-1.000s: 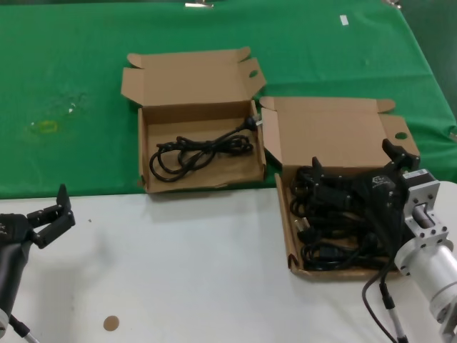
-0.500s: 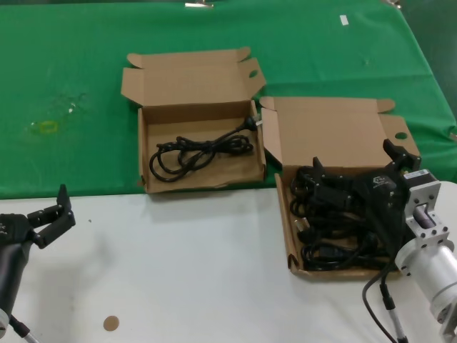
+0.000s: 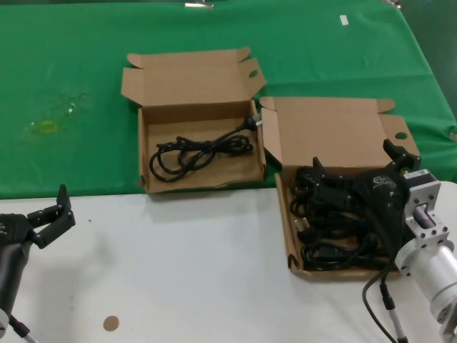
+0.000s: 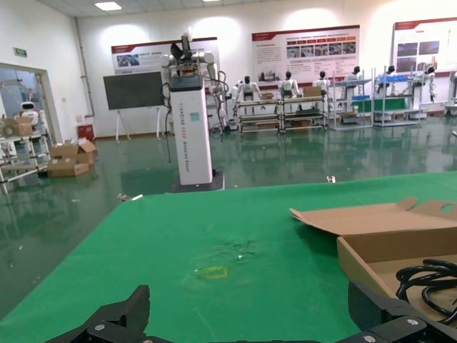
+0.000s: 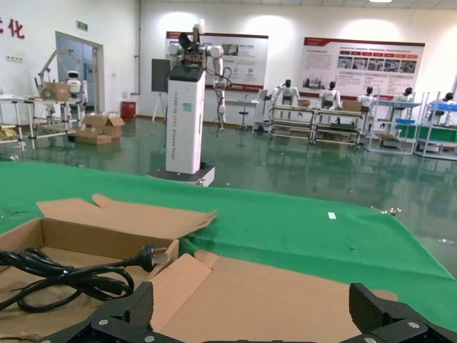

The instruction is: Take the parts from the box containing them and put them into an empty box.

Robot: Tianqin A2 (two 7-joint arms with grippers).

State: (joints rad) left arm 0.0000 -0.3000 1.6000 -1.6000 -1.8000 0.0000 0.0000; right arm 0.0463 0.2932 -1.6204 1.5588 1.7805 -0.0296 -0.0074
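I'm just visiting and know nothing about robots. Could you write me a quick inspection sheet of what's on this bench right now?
Surface: green cloth at the back, white table in front.
Job's things: right box holds a heap of black cords; left box already has one cord in it, plug at its corner.
Clutter: small brown disc on the white table; yellowish stain on the cloth.
Grippers: right gripper open, low over the heap; left gripper open, idle at the table's near left.
Cables: robot's own black cable hangs by the right arm.
Surroundings: exhibition hall with a white robot stand, posters and shelves.
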